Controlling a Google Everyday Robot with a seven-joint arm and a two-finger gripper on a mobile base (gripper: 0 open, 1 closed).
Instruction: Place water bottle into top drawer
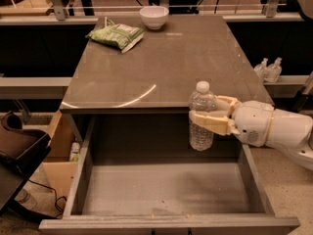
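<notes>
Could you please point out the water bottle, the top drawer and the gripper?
water bottle (200, 137), camera view, lower ribbed body.
top drawer (156, 187), camera view, bare grey floor.
gripper (203, 109), camera view, between fingertips, clasping the bottle over the drawer.

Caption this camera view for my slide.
Gripper holds the water bottle upright above the open top drawer, near its back.
</notes>
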